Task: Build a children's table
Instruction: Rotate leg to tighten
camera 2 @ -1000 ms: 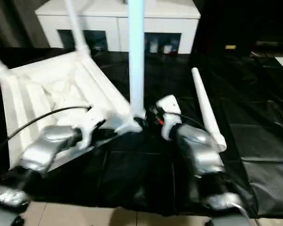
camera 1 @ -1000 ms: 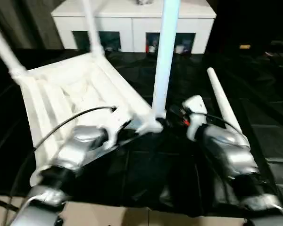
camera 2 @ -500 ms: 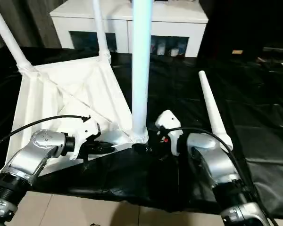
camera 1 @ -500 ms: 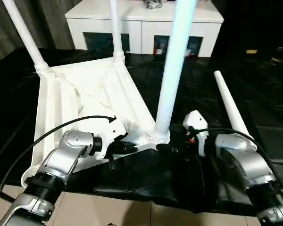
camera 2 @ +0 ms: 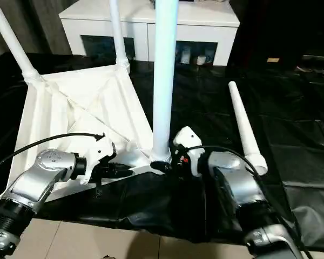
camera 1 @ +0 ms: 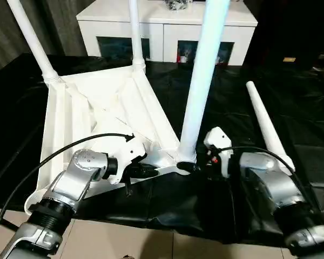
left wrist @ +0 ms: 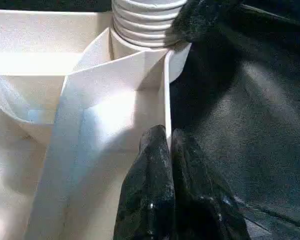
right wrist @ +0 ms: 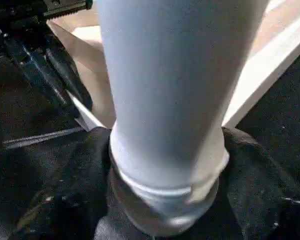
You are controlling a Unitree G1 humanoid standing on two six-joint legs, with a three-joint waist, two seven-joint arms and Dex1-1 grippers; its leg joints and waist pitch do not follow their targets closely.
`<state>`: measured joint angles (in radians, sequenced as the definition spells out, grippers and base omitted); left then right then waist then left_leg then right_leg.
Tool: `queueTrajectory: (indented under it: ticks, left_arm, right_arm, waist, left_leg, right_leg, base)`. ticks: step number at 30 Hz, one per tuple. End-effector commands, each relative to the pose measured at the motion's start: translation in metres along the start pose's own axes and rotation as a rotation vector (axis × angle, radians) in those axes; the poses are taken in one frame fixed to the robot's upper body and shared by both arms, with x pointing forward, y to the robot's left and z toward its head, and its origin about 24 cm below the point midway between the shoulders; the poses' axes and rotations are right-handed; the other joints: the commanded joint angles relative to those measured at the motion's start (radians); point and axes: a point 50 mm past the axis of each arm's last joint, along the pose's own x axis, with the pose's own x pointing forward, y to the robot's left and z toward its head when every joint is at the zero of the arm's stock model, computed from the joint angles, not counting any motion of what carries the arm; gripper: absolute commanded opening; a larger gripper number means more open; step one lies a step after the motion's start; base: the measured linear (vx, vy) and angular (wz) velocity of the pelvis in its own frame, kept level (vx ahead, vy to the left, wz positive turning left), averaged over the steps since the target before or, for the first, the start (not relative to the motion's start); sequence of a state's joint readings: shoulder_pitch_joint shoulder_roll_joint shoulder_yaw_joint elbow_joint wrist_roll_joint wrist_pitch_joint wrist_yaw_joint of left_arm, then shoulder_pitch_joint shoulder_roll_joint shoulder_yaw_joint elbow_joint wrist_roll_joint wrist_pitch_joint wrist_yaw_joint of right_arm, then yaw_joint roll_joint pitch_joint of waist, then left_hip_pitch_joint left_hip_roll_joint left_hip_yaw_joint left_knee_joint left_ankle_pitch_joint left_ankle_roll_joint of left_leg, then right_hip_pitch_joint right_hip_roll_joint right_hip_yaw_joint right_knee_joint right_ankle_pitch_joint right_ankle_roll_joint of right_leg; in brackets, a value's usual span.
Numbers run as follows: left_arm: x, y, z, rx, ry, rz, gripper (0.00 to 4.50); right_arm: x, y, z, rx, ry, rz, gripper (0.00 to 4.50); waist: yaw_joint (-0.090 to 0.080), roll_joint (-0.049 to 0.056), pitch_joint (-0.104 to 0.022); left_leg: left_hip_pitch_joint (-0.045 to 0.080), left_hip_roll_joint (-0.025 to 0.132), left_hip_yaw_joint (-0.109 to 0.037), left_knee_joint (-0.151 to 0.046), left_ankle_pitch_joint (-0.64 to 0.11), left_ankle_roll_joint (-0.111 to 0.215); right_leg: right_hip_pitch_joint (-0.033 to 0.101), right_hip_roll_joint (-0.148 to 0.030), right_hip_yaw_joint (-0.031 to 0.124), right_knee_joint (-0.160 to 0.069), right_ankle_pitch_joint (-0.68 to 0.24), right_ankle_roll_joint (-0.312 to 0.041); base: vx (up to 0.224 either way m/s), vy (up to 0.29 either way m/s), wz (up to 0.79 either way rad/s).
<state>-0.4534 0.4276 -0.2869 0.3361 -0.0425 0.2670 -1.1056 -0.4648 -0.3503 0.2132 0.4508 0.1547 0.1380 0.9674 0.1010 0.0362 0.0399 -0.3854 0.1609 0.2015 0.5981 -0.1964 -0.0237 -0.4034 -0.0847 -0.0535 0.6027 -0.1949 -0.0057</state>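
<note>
The white tabletop [camera 1: 97,108] lies upside down on a black sheet, ribs up. Two legs [camera 1: 32,43] [camera 1: 135,32] stand in its far corner sockets. A third leg [camera 1: 202,81] stands upright in the near right socket. A loose leg [camera 1: 264,124] lies on the sheet to the right. My left gripper [camera 1: 151,170] is shut on the tabletop's thin rim [left wrist: 166,100] just beside that near socket. My right gripper [camera 1: 191,164] sits at the foot of the third leg, its black fingers [right wrist: 75,200] hugging both sides of the leg's base [right wrist: 165,150].
A white cabinet [camera 1: 167,27] with dark glass doors stands behind the sheet. The black sheet [camera 1: 291,81] covers the floor around the work. Bare tile [camera 1: 124,243] shows at the near edge. My left arm's cable [camera 1: 54,156] arcs over the tabletop.
The head camera has swung and steadied. My right gripper has drawn in around the foot of the near leg. My left gripper keeps its hold on the rim.
</note>
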Motion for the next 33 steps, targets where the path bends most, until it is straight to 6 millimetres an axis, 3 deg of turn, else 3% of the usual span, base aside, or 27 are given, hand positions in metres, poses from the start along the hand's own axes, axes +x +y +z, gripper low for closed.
queueTrajectory:
  ticks: [1, 8, 12, 16, 18, 19, 21, 22, 23, 24, 25, 27, 32, 33]
  left_arm:
    - [0.005, -0.007, 0.009, 0.033, -0.026, -0.059, 0.0]
    - [0.004, -0.008, 0.007, 0.028, -0.023, -0.064, 0.0]
    - [0.01, -0.008, 0.004, -0.017, -0.024, -0.029, 0.0]
    - [0.025, -0.003, 0.003, -0.085, -0.038, 0.09, 0.0]
    - [0.036, 0.002, 0.004, -0.137, -0.05, 0.182, 0.0]
    - [0.042, 0.005, 0.005, -0.169, -0.055, 0.229, 0.0]
    - [0.048, 0.009, 0.007, -0.206, -0.057, 0.297, 0.0]
    - [0.054, 0.013, 0.01, -0.239, -0.055, 0.367, 0.0]
    - [0.067, 0.018, 0.016, -0.279, -0.05, 0.48, 0.0]
    - [0.067, 0.018, 0.017, -0.279, -0.05, 0.483, 0.0]
    - [0.072, 0.018, 0.019, -0.28, -0.047, 0.505, 0.0]
    - [0.083, 0.018, 0.025, -0.261, -0.036, 0.539, 0.0]
    - [0.086, 0.018, 0.026, -0.243, -0.015, 0.547, 0.0]
    - [0.085, 0.019, 0.024, -0.242, -0.01, 0.548, 0.0]
  right_arm:
    - [0.003, 0.0, 0.003, -0.021, -0.006, 0.006, 2.92]
    - [0.007, 0.001, -0.002, -0.009, -0.013, 0.001, 2.73]
    - [0.009, 0.0, -0.019, 0.077, 0.013, -0.109, 2.72]
    - [0.018, 0.0, -0.032, 0.178, 0.041, -0.255, 2.72]
    - [0.025, 0.0, -0.037, 0.226, 0.057, -0.345, 2.72]
    - [0.029, 0.001, -0.039, 0.259, 0.066, -0.4, 2.72]
    - [0.035, 0.001, -0.04, 0.278, 0.083, -0.462, 2.72]
    - [0.041, 0.001, -0.04, 0.304, 0.098, -0.53, 2.72]
    - [0.054, 0.002, -0.04, 0.368, 0.118, -0.668, 2.72]
    - [0.055, 0.002, -0.039, 0.371, 0.118, -0.673, 2.72]
    - [0.059, 0.002, -0.038, 0.395, 0.119, -0.714, 2.72]
    - [0.072, 0.005, -0.031, 0.397, 0.126, -0.788, 2.72]
    - [0.08, 0.008, -0.025, 0.401, 0.099, -0.794, 2.72]
    - [0.081, 0.008, -0.023, 0.422, 0.065, -0.769, 3.07]
  waist:
    - [-0.005, -0.004, -0.061]
    - [-0.01, -0.004, -0.06]
    - [-0.015, -0.004, -0.06]
    - [-0.025, -0.005, -0.052]
    - [-0.032, -0.005, -0.042]
    - [-0.038, -0.007, -0.036]
    - [-0.049, -0.008, -0.031]
    - [-0.05, -0.005, -0.031]
    - [-0.055, -0.01, -0.032]
    - [-0.06, -0.009, -0.029]
    - [-0.063, -0.007, -0.034]
    - [-0.068, -0.005, -0.04]
    - [-0.066, -0.004, -0.043]
    - [-0.066, -0.006, -0.043]
  left_leg:
    - [0.026, 0.074, -0.031, -0.07, -0.132, 0.061]
    - [0.025, 0.074, -0.032, -0.07, -0.146, 0.058]
    - [0.024, 0.073, -0.032, -0.07, -0.149, 0.055]
    - [0.028, 0.072, -0.035, -0.08, -0.234, 0.015]
    - [0.033, 0.071, -0.038, -0.088, -0.309, -0.012]
    - [0.044, 0.068, -0.043, -0.091, -0.393, -0.04]
    - [0.048, 0.065, -0.049, -0.095, -0.451, -0.056]
    - [0.053, 0.064, -0.051, -0.094, -0.466, -0.065]
    - [0.058, 0.059, -0.056, -0.093, -0.489, -0.067]
    - [0.057, 0.058, -0.054, -0.093, -0.493, -0.067]
    - [0.064, 0.056, -0.06, -0.095, -0.508, -0.067]
    - [0.048, 0.058, -0.062, -0.104, -0.472, -0.054]
    - [0.044, 0.059, -0.054, -0.106, -0.435, -0.027]
    - [0.044, 0.059, -0.053, -0.106, -0.435, -0.023]
  right_leg:
    - [0.046, -0.07, 0.043, -0.046, -0.017, -0.273]
    - [0.046, -0.071, 0.043, -0.046, -0.036, -0.272]
    - [0.045, -0.071, 0.044, -0.048, -0.041, -0.275]
    - [0.043, -0.071, 0.046, -0.062, -0.158, -0.254]
    - [0.038, -0.07, 0.047, -0.074, -0.263, -0.231]
    - [0.033, -0.076, 0.048, -0.09, -0.412, -0.19]
    - [0.028, -0.073, 0.047, -0.1, -0.507, -0.153]
    - [0.024, -0.075, 0.047, -0.103, -0.532, -0.143]
    - [0.024, -0.076, 0.043, -0.11, -0.584, -0.117]
    - [0.019, -0.075, 0.044, -0.114, -0.603, -0.108]
    - [0.018, -0.074, 0.039, -0.119, -0.606, -0.09]
    - [0.032, -0.074, 0.037, -0.114, -0.514, -0.095]
    - [0.031, -0.075, 0.043, -0.109, -0.402, -0.131]
    - [0.032, -0.076, 0.043, -0.109, -0.397, -0.134]
  base:
    - [0.0, 0.0, 0.0]
    - [0.0, 0.0, 0.0]
    - [0.0, 0.0, 0.0]
    - [0.0, 0.0, 0.0]
    - [0.0, 0.0, 0.0]
    - [0.0, 0.0, 0.0]
    - [0.0, 0.0, 0.0]
    - [0.0, 0.0, 0.0]
    - [0.0, 0.0, 0.0]
    - [0.0, 0.0, 0.0]
    - [0.0, 0.0, 0.0]
    - [0.0, 0.0, 0.0]
    - [0.0, 0.0, 0.0]
    - [0.0, 0.0, 0.0]
